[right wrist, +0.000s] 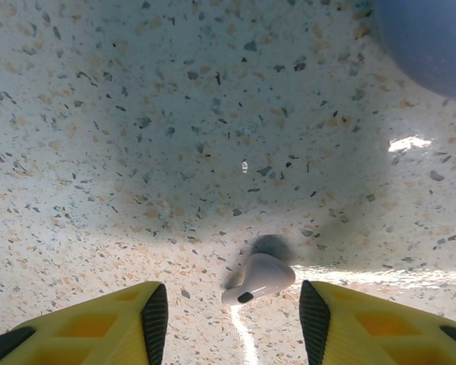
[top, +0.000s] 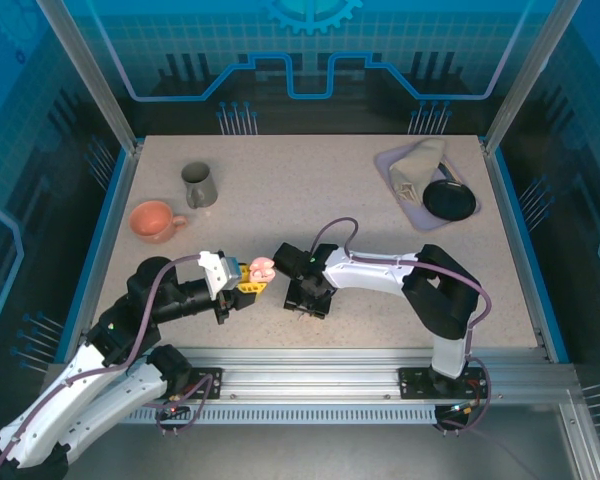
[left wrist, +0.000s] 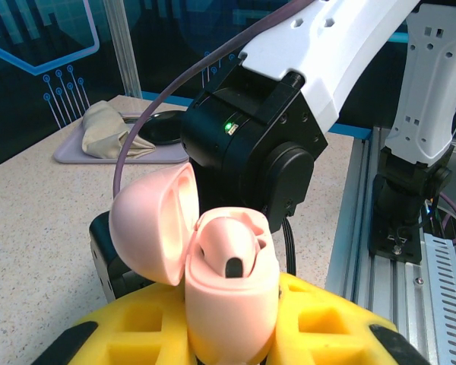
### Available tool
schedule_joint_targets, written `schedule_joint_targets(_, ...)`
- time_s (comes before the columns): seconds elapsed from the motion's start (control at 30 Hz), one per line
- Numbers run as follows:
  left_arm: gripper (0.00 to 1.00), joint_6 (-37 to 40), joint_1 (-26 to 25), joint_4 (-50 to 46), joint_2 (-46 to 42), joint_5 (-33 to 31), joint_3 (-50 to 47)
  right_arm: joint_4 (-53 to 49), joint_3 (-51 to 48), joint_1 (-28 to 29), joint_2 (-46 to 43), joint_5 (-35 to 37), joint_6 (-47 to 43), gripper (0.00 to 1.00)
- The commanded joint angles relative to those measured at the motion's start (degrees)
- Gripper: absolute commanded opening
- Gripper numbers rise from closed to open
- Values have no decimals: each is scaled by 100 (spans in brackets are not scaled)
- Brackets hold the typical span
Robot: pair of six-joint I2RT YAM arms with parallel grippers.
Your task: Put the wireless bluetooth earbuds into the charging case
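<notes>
Your left jaws are gripping the open case [left wrist: 232, 304]; your right jaws, part-open, are straddling the bud [right wrist: 260, 278], risking squirting it away.

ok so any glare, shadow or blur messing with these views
Right wrist: a broad soft shadow darkens the table around the earbud, with a glare streak beside it and a blurred blue shape top right. Left wrist: the charging case is fairly sharp, the yellow fingers below it soft. Top external: evenly lit, no glare on the table.
</notes>
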Motion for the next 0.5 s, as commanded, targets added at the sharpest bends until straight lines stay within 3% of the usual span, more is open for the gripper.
schedule_joint_targets(0.0, 0, 67, -35, 39, -71, -16, 116, -235, 4, -5, 123, -105, 140, 52)
schedule_joint_targets(0.47, 0, 45, -36, 35, -70, 15, 101, -157, -63, -79, 256, -74, 202, 51)
